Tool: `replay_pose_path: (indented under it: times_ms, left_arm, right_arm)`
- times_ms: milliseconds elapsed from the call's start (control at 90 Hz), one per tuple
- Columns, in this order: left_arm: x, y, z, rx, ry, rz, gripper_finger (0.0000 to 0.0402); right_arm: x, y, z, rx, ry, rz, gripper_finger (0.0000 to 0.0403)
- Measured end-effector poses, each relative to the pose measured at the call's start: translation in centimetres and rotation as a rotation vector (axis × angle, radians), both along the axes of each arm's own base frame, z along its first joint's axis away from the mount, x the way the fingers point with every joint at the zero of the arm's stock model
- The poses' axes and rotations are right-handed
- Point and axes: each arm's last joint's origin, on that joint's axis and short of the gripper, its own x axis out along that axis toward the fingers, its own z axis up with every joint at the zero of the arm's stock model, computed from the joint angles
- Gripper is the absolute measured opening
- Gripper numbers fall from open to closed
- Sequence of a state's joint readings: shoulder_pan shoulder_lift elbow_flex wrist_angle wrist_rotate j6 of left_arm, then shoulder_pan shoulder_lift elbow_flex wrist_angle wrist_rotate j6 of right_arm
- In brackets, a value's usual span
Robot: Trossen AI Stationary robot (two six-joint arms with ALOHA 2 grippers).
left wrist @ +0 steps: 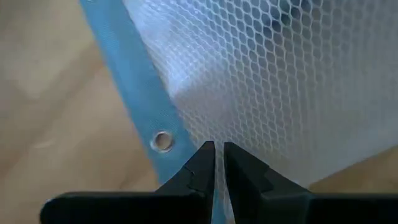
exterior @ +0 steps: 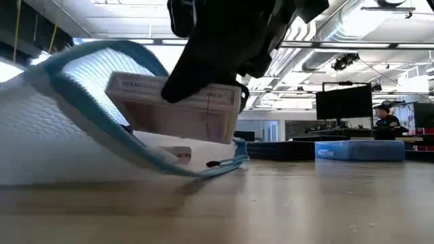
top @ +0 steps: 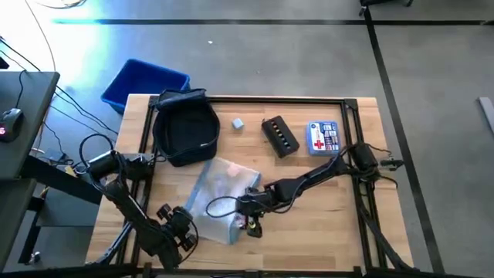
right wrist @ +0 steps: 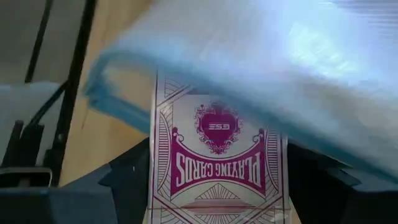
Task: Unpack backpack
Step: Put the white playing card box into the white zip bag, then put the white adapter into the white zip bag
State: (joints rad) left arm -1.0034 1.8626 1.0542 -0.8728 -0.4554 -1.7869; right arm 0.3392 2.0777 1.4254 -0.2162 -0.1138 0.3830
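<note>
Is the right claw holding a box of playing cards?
Yes, the right claw grips a playing cards box at the mesh pouch mouth.

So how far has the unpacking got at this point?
Done: backpack sits open, with a small grey block, dark case and first-aid box on the table. In hand: left pincer pinches the mesh pouch; right pincer grips a playing-card box. Left: emptying the pouch.

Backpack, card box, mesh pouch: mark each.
backpack [top: 184, 131], high view, dark open interior.
playing card box [right wrist: 216, 163], right wrist view, printed face.
mesh pouch [left wrist: 280, 74], left wrist view, netted panel.
</note>
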Motion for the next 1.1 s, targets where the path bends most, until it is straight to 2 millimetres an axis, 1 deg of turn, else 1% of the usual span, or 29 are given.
replay_pose_path:
  times_ms: [56, 133, 233, 378, 456, 622, 811, 867, 989, 1033, 1100]
  left_arm:
    - [0.2, 0.3, -0.5, -0.003, -0.054, -0.007, 0.0016]
    - [0.9, 0.7, -1.0, 0.004, -0.124, -0.027, 0.0016]
    - [2.3, 1.3, -1.1, 0.039, -0.154, -0.067, 0.0016]
    - [4.7, 2.0, -0.7, 0.091, -0.179, -0.148, 0.0016]
    - [5.9, 2.5, -0.5, 0.116, -0.190, -0.183, 0.0016]
    - [7.5, 2.9, 0.4, 0.169, -0.204, -0.240, 0.0016]
    - [8.0, 2.2, 2.1, 0.206, -0.183, -0.271, 0.0016]
    - [7.9, 1.8, 2.8, 0.217, -0.167, -0.277, 0.0016]
    - [7.5, 1.0, 4.7, 0.238, -0.128, -0.281, 0.0016]
    - [7.2, 0.8, 5.3, 0.248, -0.114, -0.277, 0.0016]
    - [6.8, 0.6, 6.3, 0.266, -0.089, -0.267, 0.0016]
  right_arm:
    - [0.1, 0.3, 0.1, 0.004, -0.022, 0.013, 0.0279]
    - [0.3, 0.4, 0.5, 0.014, -0.042, 0.030, 0.0279]
    - [0.4, 0.4, 0.8, -0.011, -0.049, 0.055, 0.0279]
    - [0.7, 0.3, 1.7, -0.046, -0.052, 0.087, 0.0279]
    - [0.7, 0.3, 1.8, -0.064, -0.050, 0.110, 0.0279]
    - [0.7, 0.0, 1.7, -0.073, -0.038, 0.107, 0.0279]
    - [1.3, -0.7, 2.0, -0.123, -0.095, 0.026, 0.0280]
    - [1.6, -0.8, 2.2, -0.125, -0.125, 0.011, 0.0302]
    - [2.1, -1.0, 2.8, -0.157, -0.206, -0.056, 0.0375]
    - [2.2, -1.1, 2.9, -0.172, -0.225, -0.079, 0.0385]
    - [2.3, -1.2, 3.0, -0.188, -0.241, -0.103, 0.0380]
